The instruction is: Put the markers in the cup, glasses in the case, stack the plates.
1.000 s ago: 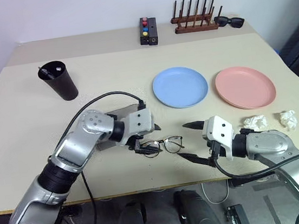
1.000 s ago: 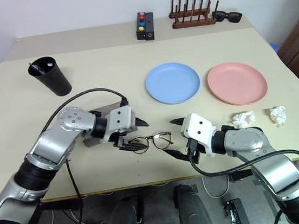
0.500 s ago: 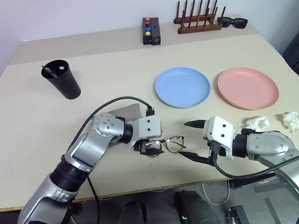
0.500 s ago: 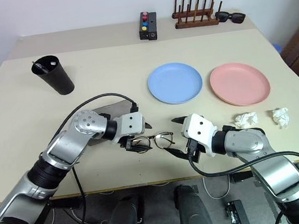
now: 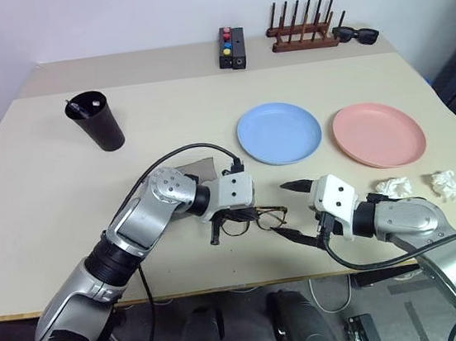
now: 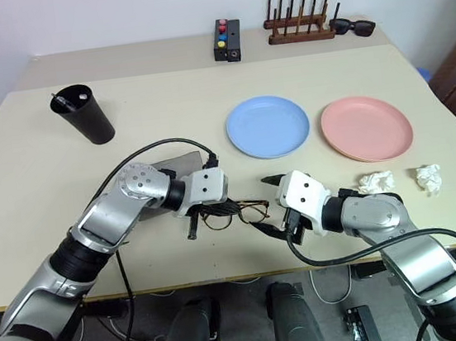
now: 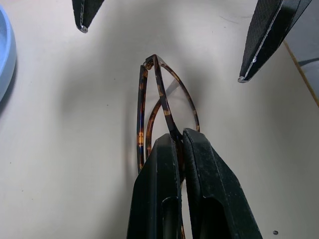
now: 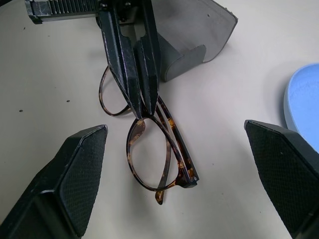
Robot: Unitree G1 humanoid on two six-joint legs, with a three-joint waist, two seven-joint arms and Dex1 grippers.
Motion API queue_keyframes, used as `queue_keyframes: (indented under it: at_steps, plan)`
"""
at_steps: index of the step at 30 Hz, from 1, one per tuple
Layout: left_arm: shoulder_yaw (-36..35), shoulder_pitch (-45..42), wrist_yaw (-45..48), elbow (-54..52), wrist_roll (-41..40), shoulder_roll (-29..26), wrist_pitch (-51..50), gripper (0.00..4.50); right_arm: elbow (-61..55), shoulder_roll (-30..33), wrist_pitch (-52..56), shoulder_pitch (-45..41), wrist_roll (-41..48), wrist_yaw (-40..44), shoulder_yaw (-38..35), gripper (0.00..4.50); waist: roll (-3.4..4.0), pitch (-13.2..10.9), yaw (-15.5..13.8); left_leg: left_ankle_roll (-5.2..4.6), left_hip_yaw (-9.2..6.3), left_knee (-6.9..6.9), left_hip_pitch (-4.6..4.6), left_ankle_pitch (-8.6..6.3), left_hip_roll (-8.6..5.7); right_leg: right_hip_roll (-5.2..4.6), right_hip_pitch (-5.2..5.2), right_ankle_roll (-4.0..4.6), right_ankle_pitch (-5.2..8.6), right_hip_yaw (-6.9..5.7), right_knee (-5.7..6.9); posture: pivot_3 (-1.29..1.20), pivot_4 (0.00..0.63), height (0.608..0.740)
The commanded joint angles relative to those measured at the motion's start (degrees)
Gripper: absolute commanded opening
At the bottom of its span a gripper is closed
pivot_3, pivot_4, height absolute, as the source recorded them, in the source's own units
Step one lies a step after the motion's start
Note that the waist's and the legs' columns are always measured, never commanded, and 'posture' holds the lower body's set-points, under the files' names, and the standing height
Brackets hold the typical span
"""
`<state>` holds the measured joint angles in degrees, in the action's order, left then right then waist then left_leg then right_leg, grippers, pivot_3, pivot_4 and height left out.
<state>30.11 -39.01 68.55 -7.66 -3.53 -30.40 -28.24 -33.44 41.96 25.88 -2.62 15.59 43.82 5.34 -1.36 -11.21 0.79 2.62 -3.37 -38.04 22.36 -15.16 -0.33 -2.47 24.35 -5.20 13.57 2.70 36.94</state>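
left gripper (image 7: pixel 175 142): black fingers pinched on the bridge of the thin tortoiseshell clear-lens glasses (image 8: pixel 149 149) | glasses: on the beige counter (image 5: pixel 163 112), just beside the open grey hard-shell case (image 8: pixel 192 35) | right gripper (image 5: pixel 287 211): spread wide, facing the glasses, not touching

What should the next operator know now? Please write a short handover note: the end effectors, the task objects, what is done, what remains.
Left end effector: shut on the glasses at the bridge, near the table's front edge.
Right end effector: open, empty, just right of the glasses.
Case: grey, lid open, on the table behind the left end effector.
Cup: far left, markers already inside.
Plates: blue plate and pink plate lie side by side, not stacked.
Done: markers.
Left: glasses into the case, stack the plates.
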Motion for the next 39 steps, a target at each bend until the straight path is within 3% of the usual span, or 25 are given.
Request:
queue_keyframes:
  at_steps: [1, 11, 20, 29, 39]
  plan:
    - [-0.25, -0.42, 0.28, 1.49, -0.22, 0.31, -1.0, 0.06, -0.57, -0.47, -1.24, -0.12, -0.5, -0.34, -0.42, 4.5, 0.0, 0.0, 0.0, 0.0, 0.0, 0.0, 0.0, 0.0, 0.0, 0.0, 0.0, 0.0, 0.0, 0.0, 0.0, 0.0, 0.15, 0.735]
    - [-9.03, -1.85, 1.81, 0.24, -9.65, 0.04, -7.68, 0.06, 0.75, -0.06, -2.2, -0.11, -1.1, -0.08, -1.96, 4.5, 0.0, 0.0, 0.05, 0.0, -0.01, 0.0, 0.01, 0.0, 0.0, 0.0, 0.0, 0.0, 0.0, 0.0, 0.0, 0.0, 0.15, 0.735]
    - [-20.2, -6.0, 0.35, 5.39, -13.29, -5.73, -7.95, 0.06, 2.15, 0.42, -2.69, -1.52, -0.79, 1.66, -2.63, 4.5, -0.01, -0.02, 0.2, 0.0, -0.03, 0.0, 0.02, 0.0, 0.0, 0.01, 0.02, -0.01, -0.02, -0.02, 0.01, 0.0, 0.15, 0.735]
    - [-21.6, -3.31, 4.02, 10.75, -10.97, -16.36, -2.58, 0.06, 1.38, -0.82, -1.65, -3.02, -0.45, 2.33, -0.55, 4.5, 0.0, -0.02, 0.2, -0.01, 0.0, 0.05, 0.03, 0.0, 0.02, -0.02, 0.05, -0.02, -0.01, -0.02, 0.01, 0.0, 0.15, 0.735]
    - [-22.35, 5.11, 3.26, 3.84, -13.48, -18.49, -8.17, 0.06, 0.03, -2.89, -0.88, -4.67, -0.9, 1.77, 3.49, 4.5, -0.01, -0.04, 0.11, 0.0, -0.01, 0.02, 0.05, 0.0, 0.03, -0.03, 0.07, 0.01, 0.0, -0.02, 0.02, 0.0, 0.15, 0.735]
